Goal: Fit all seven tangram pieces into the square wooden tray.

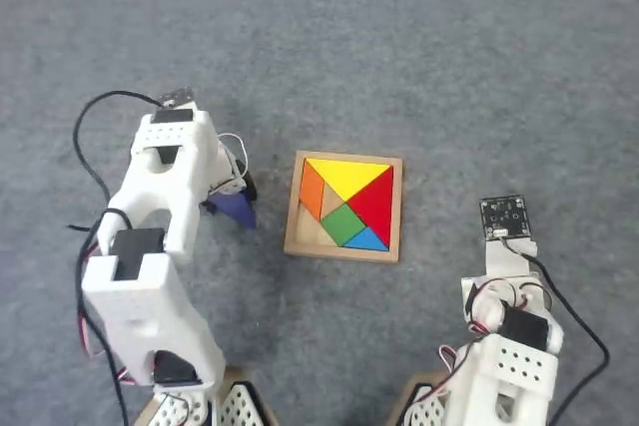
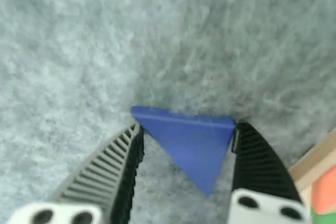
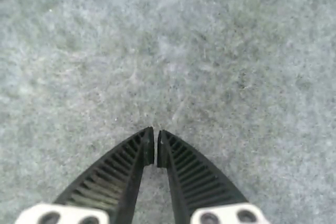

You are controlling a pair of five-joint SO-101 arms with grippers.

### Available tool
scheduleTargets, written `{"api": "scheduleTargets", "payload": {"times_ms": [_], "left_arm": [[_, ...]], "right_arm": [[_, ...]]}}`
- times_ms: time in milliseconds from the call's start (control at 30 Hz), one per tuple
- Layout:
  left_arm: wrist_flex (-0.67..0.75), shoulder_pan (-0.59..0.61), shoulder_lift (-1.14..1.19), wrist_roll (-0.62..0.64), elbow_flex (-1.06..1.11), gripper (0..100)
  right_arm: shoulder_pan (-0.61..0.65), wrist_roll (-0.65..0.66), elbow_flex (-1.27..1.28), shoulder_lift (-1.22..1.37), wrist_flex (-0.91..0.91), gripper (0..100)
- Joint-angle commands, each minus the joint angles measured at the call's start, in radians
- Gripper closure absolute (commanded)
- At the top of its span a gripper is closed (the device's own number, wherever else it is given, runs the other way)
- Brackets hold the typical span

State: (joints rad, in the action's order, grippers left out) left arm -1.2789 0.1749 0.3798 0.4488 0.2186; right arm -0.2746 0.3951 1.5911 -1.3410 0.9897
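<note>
left tool [image 2: 186,130] holds blue triangle [image 2: 192,144] near left edge of tray [image 2: 315,158]

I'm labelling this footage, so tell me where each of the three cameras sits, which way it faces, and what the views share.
High view: fixed above the table, looking down on grey felt, the wooden tray, the left arm and right arm.
Left wrist view: on the left arm's wrist, looking down past the left gripper, shut on the blue triangle.
Right wrist view: on the right arm's wrist, looking down past the shut right gripper at felt.
Shared: high and left wrist views both show triangle and tray.
</note>
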Motion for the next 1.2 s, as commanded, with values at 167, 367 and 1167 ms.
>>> {"api": "scheduleTargets", "payload": {"times_ms": [167, 367, 1167], "left_arm": [[0.018, 0.011, -0.008, 0.020, -0.047, 74], [-0.021, 0.008, -0.009, -0.123, -0.058, 74], [-0.301, -0.063, 0.003, -1.653, -0.466, 74]], "right_arm": [[0.012, 0.014, -0.009, -0.019, 0.004, 97.5], [0.012, 0.014, -0.009, -0.019, 0.004, 97.5], [0.047, 0.015, -0.008, -0.019, 0.004, 97.5]]}}
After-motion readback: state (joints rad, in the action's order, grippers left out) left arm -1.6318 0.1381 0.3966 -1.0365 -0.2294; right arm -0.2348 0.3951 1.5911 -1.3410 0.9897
